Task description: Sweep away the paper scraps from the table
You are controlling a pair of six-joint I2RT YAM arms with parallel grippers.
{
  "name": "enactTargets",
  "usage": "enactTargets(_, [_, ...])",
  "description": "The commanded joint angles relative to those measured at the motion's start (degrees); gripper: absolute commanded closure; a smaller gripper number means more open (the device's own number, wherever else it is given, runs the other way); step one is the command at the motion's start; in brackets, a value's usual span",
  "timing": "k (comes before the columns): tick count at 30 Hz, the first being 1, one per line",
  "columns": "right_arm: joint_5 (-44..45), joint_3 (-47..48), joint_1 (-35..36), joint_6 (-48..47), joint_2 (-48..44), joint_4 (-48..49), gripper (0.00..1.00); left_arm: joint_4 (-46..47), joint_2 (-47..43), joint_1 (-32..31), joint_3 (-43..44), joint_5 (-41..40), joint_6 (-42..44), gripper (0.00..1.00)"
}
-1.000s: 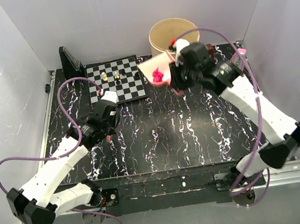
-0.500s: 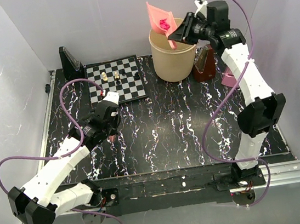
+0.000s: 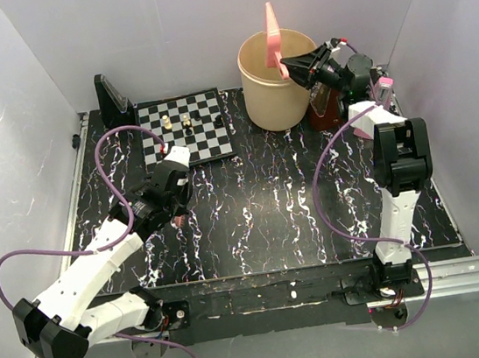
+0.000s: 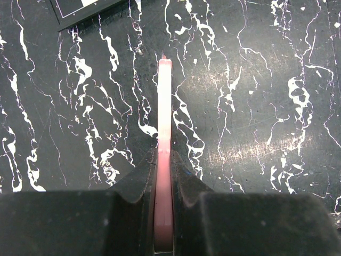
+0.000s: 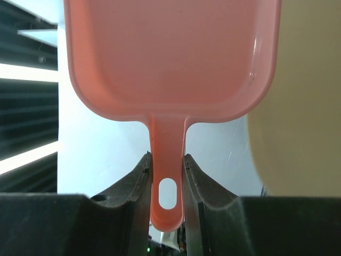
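Gripping the narrow handle of a pink dustpan [image 5: 170, 53], the right fingers [image 5: 139, 178] are closed on it from both sides, just above the hanging hole. The dustpan stands upright, on edge in the overhead view, above the rim of a tan bucket [image 3: 273, 99] that sits at the far edge of the desk [image 3: 271, 219], right of centre. The inner face of the pan is bare in the right wrist view. The left fingers [image 4: 144, 172] are fully closed on a thin pink strip [image 4: 164, 101], seen edge-on and pointing away from the arm over the marbled surface, just off the near edge of a chessboard [image 3: 184, 129] which lies at the far edge, left of centre. Whether the tip of the strip touches the desk cannot be told. The paper scraps cannot be made out in any view.
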Motion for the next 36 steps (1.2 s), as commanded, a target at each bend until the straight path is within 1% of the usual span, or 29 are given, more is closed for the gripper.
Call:
enactTargets(1, [-3.45,2.03,-0.06,5.84,-4.8,13.33,0.99,1.08,-1.09,-0.15,0.06,-0.53,-0.01,1.0])
enactTargets(6, [-6.44,3.61,-0.06,1.0,-8.06,7.44,0.99,0.99,-1.18,-0.15,0.15,-0.88,-0.01,1.0])
enactTargets(11, [-13.46,0.9,1.0,-9.62,-15.16,1.46,0.99,0.99,-1.18,-0.15,0.14,-0.97,-0.01,1.0])
enactTargets(13, [-16.36,-0.86,2.22,-15.07,-19.12,-3.0,0.99,1.16,-1.09,-0.15,0.15,-0.97,-0.01,1.0])
enactTargets(15, [-18.48,-3.05,3.72,-22.35,-23.42,-10.37,0.99,1.16,-1.09,-0.24,0.32,-1.23,-0.01,1.0])
enactTargets(16, [-19.09,-4.81,4.42,-29.26,-25.53,-15.2,0.99,1.16,-1.0,-0.15,0.32,-1.32,-0.01,1.0])
enactTargets(17, [-19.01,-5.78,5.38,-36.12,-28.08,-22.38,0.99,0.99,-1.09,-0.15,0.32,-1.49,0.07,1.0])
enactTargets(18, [-17.8,-6.4,6.26,-42.89,-30.71,-31.41,0.99,0.99,-1.09,-0.15,0.32,-1.58,0.07,1.0])
enactTargets(19, [-15.61,-6.49,7.49,-51.74,-32.91,-40.38,0.99,1.07,-1.09,-0.15,0.32,-1.76,0.07,1.0])
enactTargets(20, [-11.84,-6.41,8.98,-60.1,-35.11,-50.39,0.99,0.99,-1.09,-0.15,0.32,-1.93,0.07,1.0])
enactTargets(22, [-3.68,-7.19,12.49,-71.38,-38.89,-63.96,0.99,1.07,-1.18,-0.24,0.32,-2.02,-0.01,1.0])
enactTargets(23, [0.63,-8.33,14.17,-74.65,-40.74,-68.11,0.99,0.99,-1.09,-0.15,0.15,-1.94,-0.01,1.0])
enactTargets(25, [7.14,-11.92,16.55,-78.19,-43.73,-72.18,0.99,1.07,-0.83,-0.24,0.06,-1.76,0.07,1.0])
enactTargets(30, [19.9,-23.34,18.22,-80.66,-48.75,-76.24,0.99,0.9,0.05,-0.15,0.41,-1.58,0.16,1.0])
enactTargets(33, [26.06,-29.15,18.66,-81.1,-48.93,-76.68,0.99,0.9,0.05,-0.24,0.32,-1.67,0.16,1.0])
enactTargets(36, [29.14,-32.06,19.37,-81.19,-46.83,-77.73,0.99,0.81,-0.03,-0.15,0.41,-1.93,0.16,1.0])
